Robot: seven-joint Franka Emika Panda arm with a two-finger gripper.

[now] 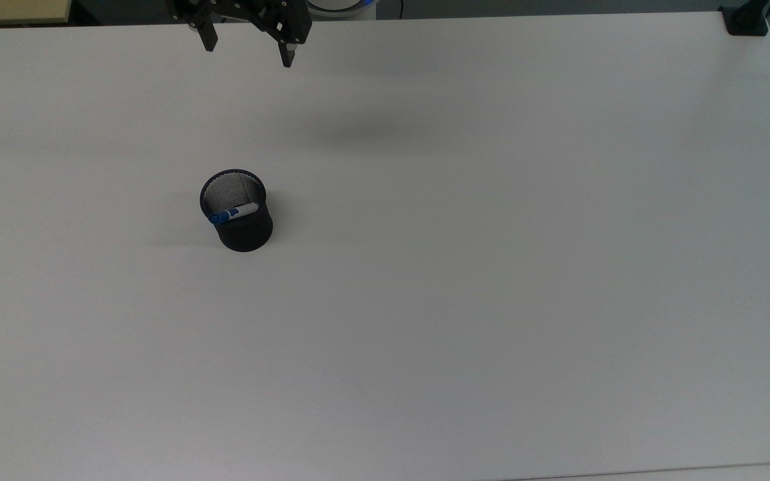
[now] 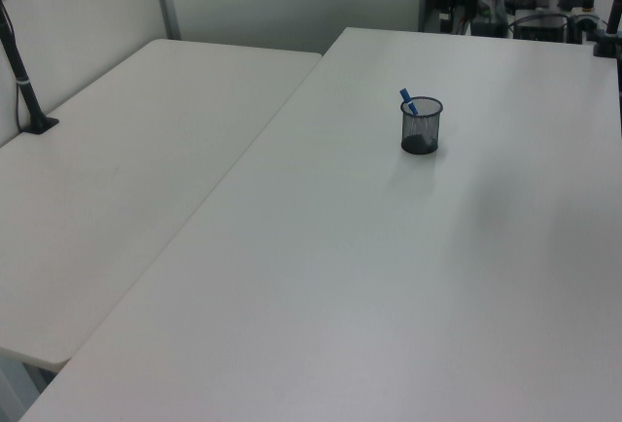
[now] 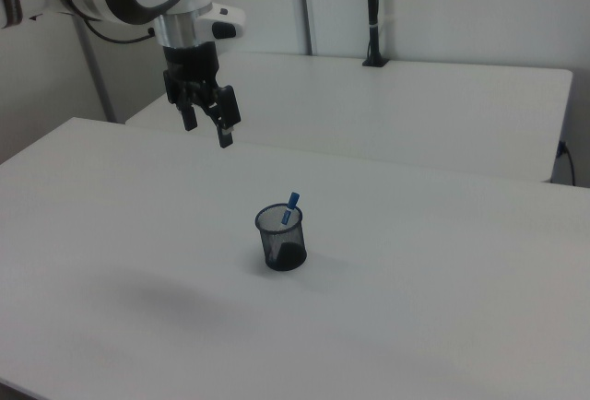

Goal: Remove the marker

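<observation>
Slim white marker with blue cap leaned inside round black mesh cup. Black two-finger tool held spread, high above white desk. Cup could be tipped if rim is bumped.

Top view: high, steep look down on desk. Left and right views: lower, farther back, oblique, from opposite ends. All three share the mesh cup.

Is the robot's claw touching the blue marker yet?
Apart. In the right view the gripper hangs open in the air, well above and to the right view's left of the marker, which leans in the mesh cup.
</observation>
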